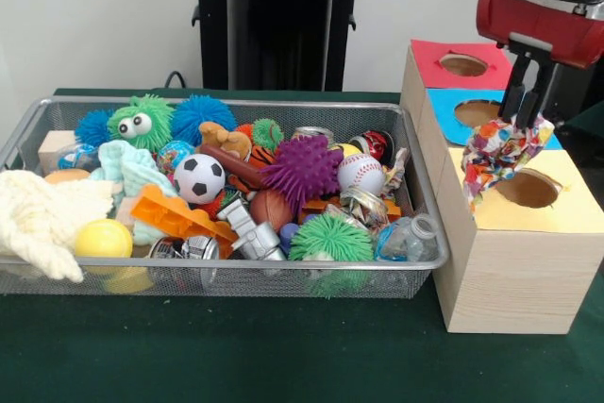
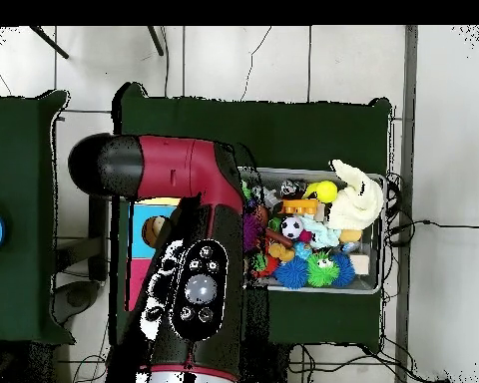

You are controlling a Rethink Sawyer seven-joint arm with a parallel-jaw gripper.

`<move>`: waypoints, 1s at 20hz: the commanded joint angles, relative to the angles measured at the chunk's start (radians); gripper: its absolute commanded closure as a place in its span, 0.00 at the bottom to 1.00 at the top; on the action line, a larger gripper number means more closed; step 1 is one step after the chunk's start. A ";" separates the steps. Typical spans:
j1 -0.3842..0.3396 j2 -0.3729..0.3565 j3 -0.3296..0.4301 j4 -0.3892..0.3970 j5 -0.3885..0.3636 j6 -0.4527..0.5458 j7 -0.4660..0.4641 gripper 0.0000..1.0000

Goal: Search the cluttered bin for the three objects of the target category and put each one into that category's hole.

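Observation:
My gripper (image 1: 527,112) hangs over the wooden box (image 1: 510,261) at the right, shut on a crumpled multicoloured wrapper (image 1: 500,153). The wrapper dangles just above and left of the hole (image 1: 528,188) in the yellow panel. Behind it lie the blue panel's hole (image 1: 478,112) and the red panel's hole (image 1: 463,64). The wire bin (image 1: 38,120) at the left holds a jumble of toys. In the overhead view the arm (image 2: 189,249) covers the gripper, the wrapper and most of the box.
In the bin lie a soccer ball (image 1: 199,177), a baseball (image 1: 360,174), a purple spiky ball (image 1: 304,169), green fuzzy balls (image 1: 330,238), a yellow ball (image 1: 103,238), a cream cloth (image 1: 38,219), crushed cans (image 1: 255,233) and a plastic bottle (image 1: 408,238). The bin stands against the box's left side.

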 commanded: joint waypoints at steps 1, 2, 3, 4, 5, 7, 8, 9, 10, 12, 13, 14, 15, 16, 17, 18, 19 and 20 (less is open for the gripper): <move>-0.026 0.042 0.051 0.068 -0.044 -0.026 0.049 1.00; -0.026 0.049 0.051 0.059 -0.047 -0.027 0.047 1.00; -0.026 0.053 0.051 0.053 -0.050 -0.028 0.046 1.00; -0.026 0.058 0.050 0.048 -0.051 -0.028 0.047 1.00; -0.026 0.060 0.049 0.047 -0.052 -0.030 0.048 1.00; -0.025 0.066 0.050 0.043 -0.055 -0.039 0.048 1.00; -0.026 0.070 0.049 0.036 -0.055 -0.037 0.048 1.00; -0.026 0.073 0.048 0.030 -0.056 -0.034 0.048 1.00; -0.027 0.076 0.046 0.024 -0.057 -0.031 0.048 1.00; -0.025 0.078 0.048 0.026 -0.057 -0.040 0.048 1.00; -0.024 0.078 0.048 0.028 -0.057 -0.041 0.048 1.00; -0.022 0.078 0.047 0.030 -0.059 -0.044 0.049 1.00; -0.022 0.078 0.046 0.031 -0.059 -0.046 0.050 1.00; -0.020 0.078 0.045 0.031 -0.062 -0.048 0.049 1.00; -0.018 0.081 0.040 0.022 -0.073 -0.037 0.037 1.00; -0.018 0.083 0.039 0.017 -0.075 -0.010 0.030 1.00; -0.018 0.083 0.039 0.017 -0.076 -0.012 0.032 1.00; -0.021 0.088 0.039 0.006 -0.084 -0.028 0.026 1.00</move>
